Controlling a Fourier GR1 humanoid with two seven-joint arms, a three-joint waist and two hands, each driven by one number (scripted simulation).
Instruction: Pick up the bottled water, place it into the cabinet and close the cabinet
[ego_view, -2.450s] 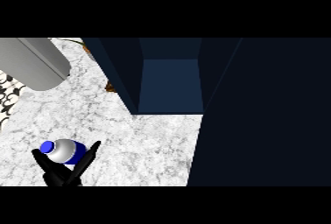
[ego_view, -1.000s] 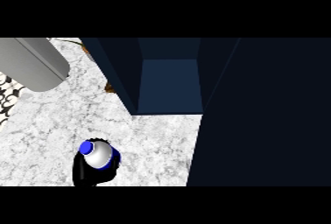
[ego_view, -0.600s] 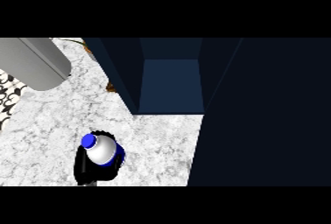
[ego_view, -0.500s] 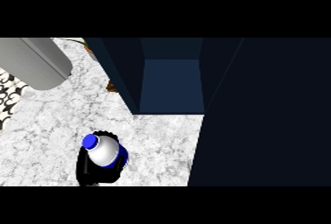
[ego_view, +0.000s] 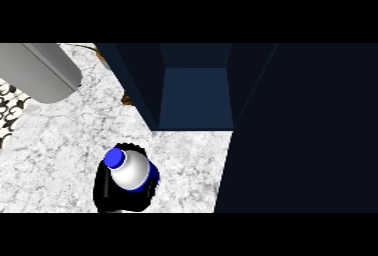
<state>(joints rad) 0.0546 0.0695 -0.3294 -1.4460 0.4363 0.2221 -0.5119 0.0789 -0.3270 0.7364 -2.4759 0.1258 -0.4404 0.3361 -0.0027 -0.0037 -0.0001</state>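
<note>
Bottle: the bottled water (ego_view: 130, 171) has a blue cap and a white body with a blue band. It is low in the head view, left of the middle, over the marble counter (ego_view: 66, 145).
Bottle's long way: I look almost straight down on the cap, so I think it stands nearly upright. The cap leans a bit up and to the left.
Hand: one black hand (ego_view: 111, 192) is curled round the bottle from below and behind, grasping it. Black fingers peek out above the cap too.
Which hand: I cannot tell if it is the left or the right. No other hand shows.
Cabinet: the dark blue cabinet (ego_view: 193, 95) is open. Its inside is up and to the right of the bottle, near but apart from it.
Door: a big dark panel (ego_view: 303, 130) fills the right side. I think it is the open door.
Next move: I think the hand must carry the bottle up and to the right, into the opening.
Other thing: a grey tube shape (ego_view: 40, 70) sits at the top left.
</note>
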